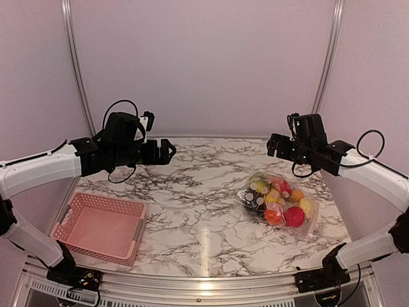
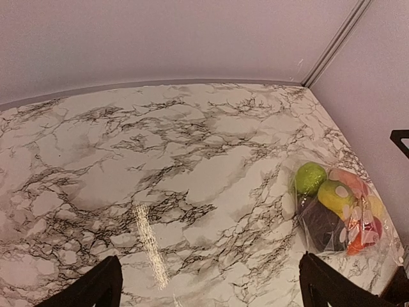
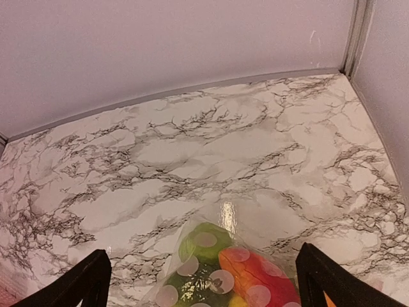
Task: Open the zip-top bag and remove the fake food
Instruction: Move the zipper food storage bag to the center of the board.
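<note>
Right of centre on the white, grey-veined marble tabletop (image 1: 192,185) lies the clear, crinkly, white-dotted zip-top bag (image 1: 278,198), with the glossy plastic fake food (image 1: 294,216) packed inside it. Above the far side hover the left hand (image 1: 167,152) and right hand (image 1: 273,146), each spread wide and empty. A pink mesh basket (image 1: 105,203) sits near-left.
</note>
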Robot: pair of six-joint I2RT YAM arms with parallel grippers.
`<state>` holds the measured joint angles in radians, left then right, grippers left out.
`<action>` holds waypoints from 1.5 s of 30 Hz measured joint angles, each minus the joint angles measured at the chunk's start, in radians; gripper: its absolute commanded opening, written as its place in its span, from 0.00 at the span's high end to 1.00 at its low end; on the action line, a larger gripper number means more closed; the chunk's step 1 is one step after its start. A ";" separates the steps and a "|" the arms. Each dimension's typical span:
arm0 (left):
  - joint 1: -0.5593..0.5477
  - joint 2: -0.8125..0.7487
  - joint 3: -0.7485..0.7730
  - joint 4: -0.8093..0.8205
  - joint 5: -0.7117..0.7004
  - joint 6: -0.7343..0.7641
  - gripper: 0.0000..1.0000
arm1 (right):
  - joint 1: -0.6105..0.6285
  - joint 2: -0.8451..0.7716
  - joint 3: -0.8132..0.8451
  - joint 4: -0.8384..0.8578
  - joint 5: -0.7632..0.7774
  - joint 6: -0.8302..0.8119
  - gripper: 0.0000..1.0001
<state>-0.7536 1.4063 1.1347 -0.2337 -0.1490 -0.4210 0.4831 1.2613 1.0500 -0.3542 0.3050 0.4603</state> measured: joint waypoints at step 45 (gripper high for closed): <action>0.000 -0.032 -0.040 0.000 0.086 -0.002 0.01 | -0.337 -0.294 -0.545 0.037 -0.311 0.233 0.01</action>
<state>-0.7536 1.3743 1.0943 -0.2340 -0.0628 -0.4229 0.1463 0.9676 0.5053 -0.3176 -0.0063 0.6930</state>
